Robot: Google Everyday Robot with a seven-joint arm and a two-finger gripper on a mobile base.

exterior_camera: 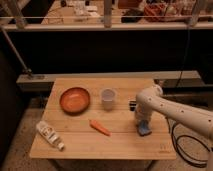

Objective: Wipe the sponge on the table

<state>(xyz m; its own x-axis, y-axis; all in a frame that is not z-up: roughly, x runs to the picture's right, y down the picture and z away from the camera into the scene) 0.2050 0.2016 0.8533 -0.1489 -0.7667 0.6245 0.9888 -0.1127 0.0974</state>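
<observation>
Blue sponge (145, 130) x1 under gripper (142, 122) on table (120, 146); 1 cup (108, 96), 1 bowl (75, 100).

Blue sponge (145, 129) under end effector (142, 121); light plank-grained table (120, 146).

Matt wooden table (75, 145), soft sponge (145, 130) beneath the smooth hand (141, 121)

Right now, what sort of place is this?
Probably a robot lab: a light wooden butcher-block table, cluttered benches beyond a metal railing, black floor cable. The gripper is moving the small blue sponge.
</observation>
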